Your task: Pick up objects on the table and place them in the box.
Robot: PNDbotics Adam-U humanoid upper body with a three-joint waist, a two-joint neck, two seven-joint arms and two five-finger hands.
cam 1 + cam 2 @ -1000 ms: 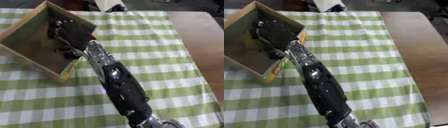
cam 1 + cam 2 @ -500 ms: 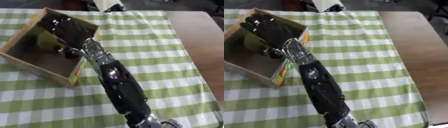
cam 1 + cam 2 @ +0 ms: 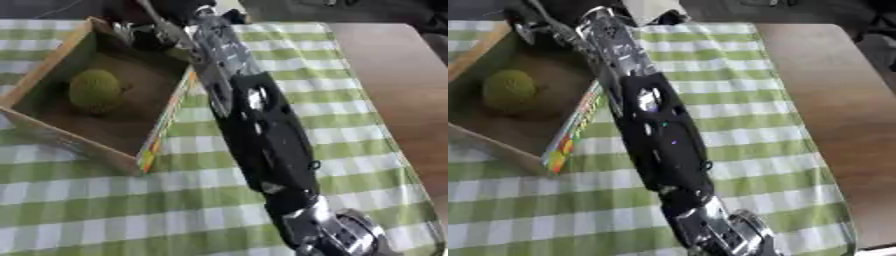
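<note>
A round, bumpy green fruit (image 3: 94,89) lies on the floor of the open cardboard box (image 3: 80,146) at the left. My right arm (image 3: 254,115) stretches from the bottom right up across the cloth to the box's far right corner. My right hand (image 3: 159,29) hangs there above the box's rim, past the fruit and apart from it. Its fingers look relaxed and hold nothing. My left hand is out of sight.
A green and white checked cloth (image 3: 87,210) covers the table under the box and arm. Bare brown tabletop (image 3: 398,80) runs along the right side. Dark shapes sit past the table's far edge.
My right hand, which was down inside the box, has risen and drawn back to the far corner, leaving the green fruit in plain sight on the box floor. The camera has not shifted.
</note>
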